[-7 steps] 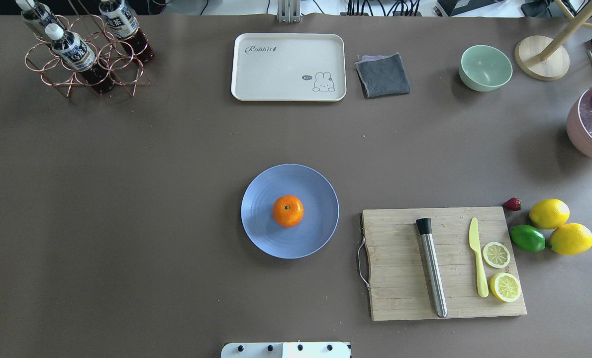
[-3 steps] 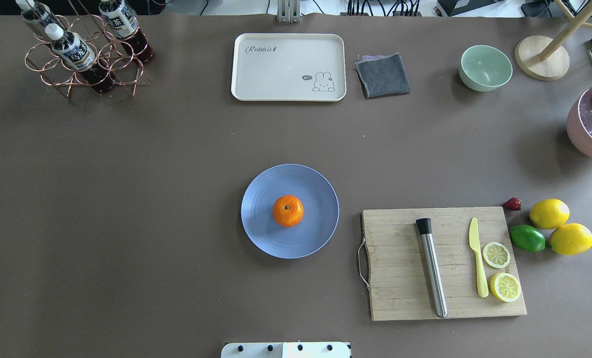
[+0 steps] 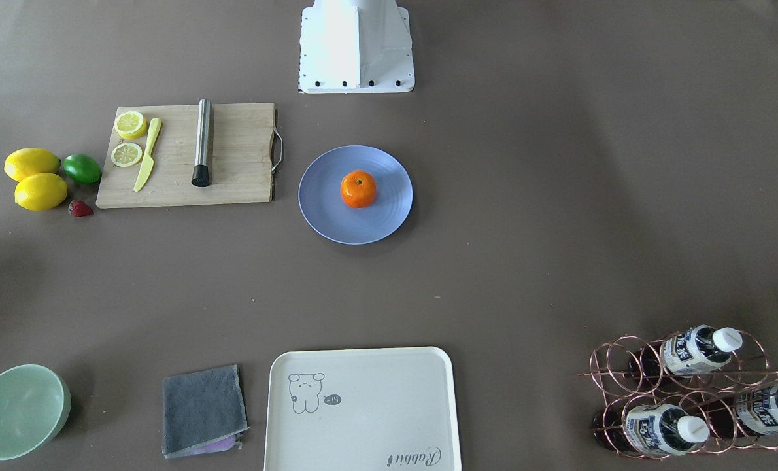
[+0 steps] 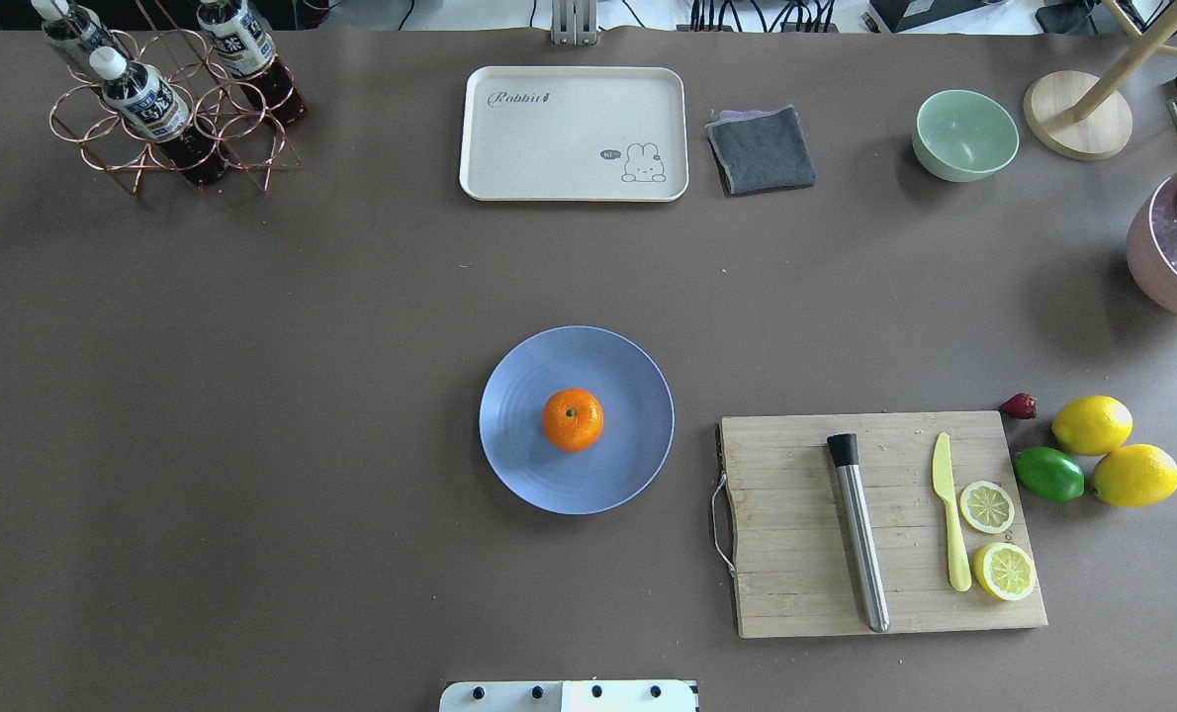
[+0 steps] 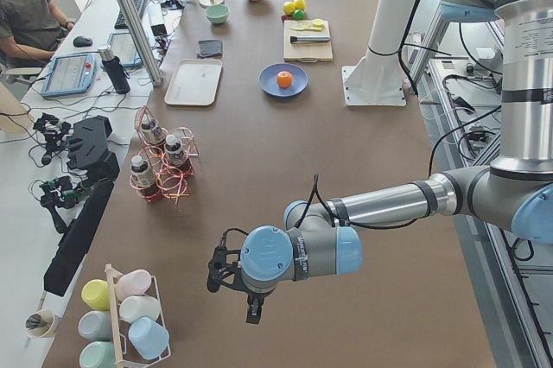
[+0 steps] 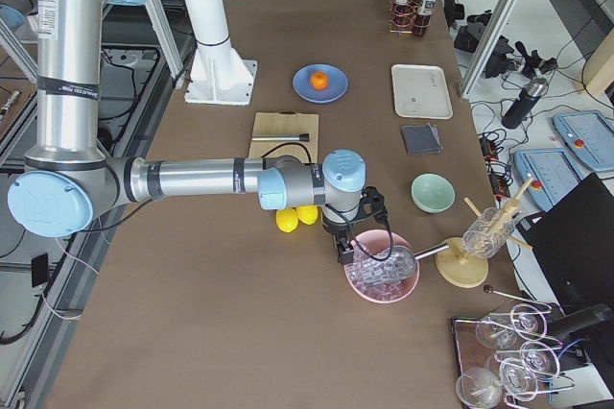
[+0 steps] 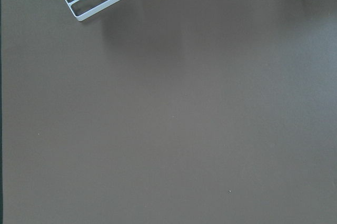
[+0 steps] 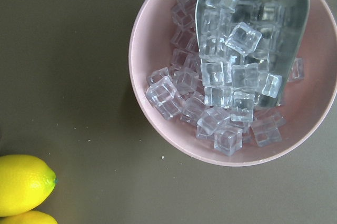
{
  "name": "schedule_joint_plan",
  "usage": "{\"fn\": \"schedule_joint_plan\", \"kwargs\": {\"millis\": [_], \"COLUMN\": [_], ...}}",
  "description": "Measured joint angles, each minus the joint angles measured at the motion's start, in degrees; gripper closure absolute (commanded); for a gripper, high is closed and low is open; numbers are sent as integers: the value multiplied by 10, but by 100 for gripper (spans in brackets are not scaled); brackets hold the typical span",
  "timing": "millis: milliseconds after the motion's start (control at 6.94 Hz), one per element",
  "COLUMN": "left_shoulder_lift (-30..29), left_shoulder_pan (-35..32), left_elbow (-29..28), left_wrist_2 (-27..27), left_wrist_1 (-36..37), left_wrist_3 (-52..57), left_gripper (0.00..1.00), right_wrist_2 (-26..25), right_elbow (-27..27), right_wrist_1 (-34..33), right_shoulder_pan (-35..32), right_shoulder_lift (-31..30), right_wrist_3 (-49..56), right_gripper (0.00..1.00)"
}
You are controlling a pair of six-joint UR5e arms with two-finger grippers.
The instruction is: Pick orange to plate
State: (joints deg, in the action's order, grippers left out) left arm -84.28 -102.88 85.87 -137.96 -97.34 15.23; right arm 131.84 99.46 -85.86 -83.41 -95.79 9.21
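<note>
The orange (image 4: 573, 419) rests in the middle of the periwinkle-blue plate (image 4: 529, 465), stem dot up; the front view shows the same orange (image 3: 358, 189) on the plate (image 3: 337, 219). Nothing touches either. Both grippers show only in the side views. My left gripper (image 5: 257, 288) hangs over bare table at the far left end, near a cup rack, a long way from the plate. Beside the pink ice bowl (image 6: 382, 275) at the right end is my right gripper (image 6: 345, 248). Both are open.
A wooden cutting board (image 4: 796, 534) with a steel muddler, a yellow knife and lemon slices lies right of the plate. Two lemons (image 4: 1091, 424), a lime (image 4: 1048, 473) and a strawberry sit beyond it. The cream tray (image 4: 574, 133), grey cloth, green bowl (image 4: 964, 133) and bottle rack (image 4: 168, 109) line the far edge.
</note>
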Motion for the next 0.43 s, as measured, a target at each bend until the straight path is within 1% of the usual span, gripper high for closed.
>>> {"fn": "schedule_joint_plan", "kwargs": {"millis": [432], "left_shoulder_lift": [-5], "left_shoulder_pan": [13], "left_elbow": [4], "left_wrist_2": [11], "left_wrist_1": [0], "left_wrist_3": [-22], "left_gripper": [3], "right_wrist_2": [0], "right_elbow": [0], "right_wrist_1": [0], "right_shoulder_pan": [0], "right_shoulder_lift": [0], "right_wrist_3": [-1], "right_gripper": [0]}}
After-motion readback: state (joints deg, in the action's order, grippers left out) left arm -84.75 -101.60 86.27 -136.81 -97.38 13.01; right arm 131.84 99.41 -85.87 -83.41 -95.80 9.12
